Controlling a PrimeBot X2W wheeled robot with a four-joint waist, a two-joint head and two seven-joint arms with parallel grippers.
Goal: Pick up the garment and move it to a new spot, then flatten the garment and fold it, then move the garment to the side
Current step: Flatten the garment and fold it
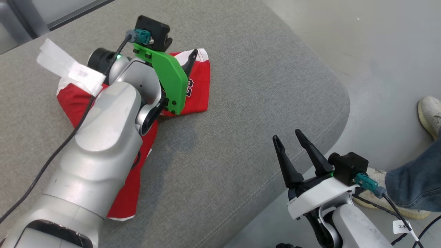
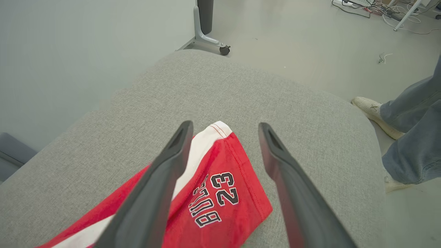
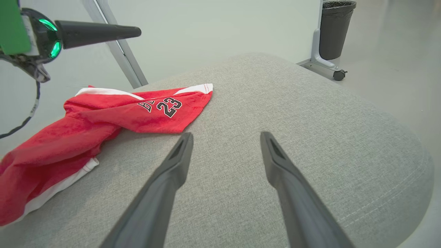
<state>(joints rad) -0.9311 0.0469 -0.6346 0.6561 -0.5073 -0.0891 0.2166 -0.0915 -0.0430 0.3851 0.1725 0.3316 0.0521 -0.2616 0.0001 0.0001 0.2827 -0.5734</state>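
A red garment [image 1: 198, 86] with white trim and a black "23" print lies crumpled on the grey cushion [image 1: 248, 103]; much of it is hidden under my left arm. In the left wrist view its printed corner [image 2: 224, 165] lies flat below the spread fingers of my left gripper [image 2: 224, 126], which is open and holds nothing. The same gripper [image 1: 187, 62] hovers over the garment's far corner. My right gripper [image 1: 287, 135] stands open near the cushion's right edge, well clear of the cloth. From the right wrist, the garment [image 3: 103, 120] is to the left of the open right gripper [image 3: 226, 135].
A person's leg in blue jeans [image 1: 413, 182] and pale shoes [image 1: 430, 113] stand on the floor right of the cushion. A black bin [image 3: 336, 27] and a wheeled stand [image 2: 206, 24] sit beyond the far edge. The cushion's rounded edge [image 1: 341, 103] drops off at the right.
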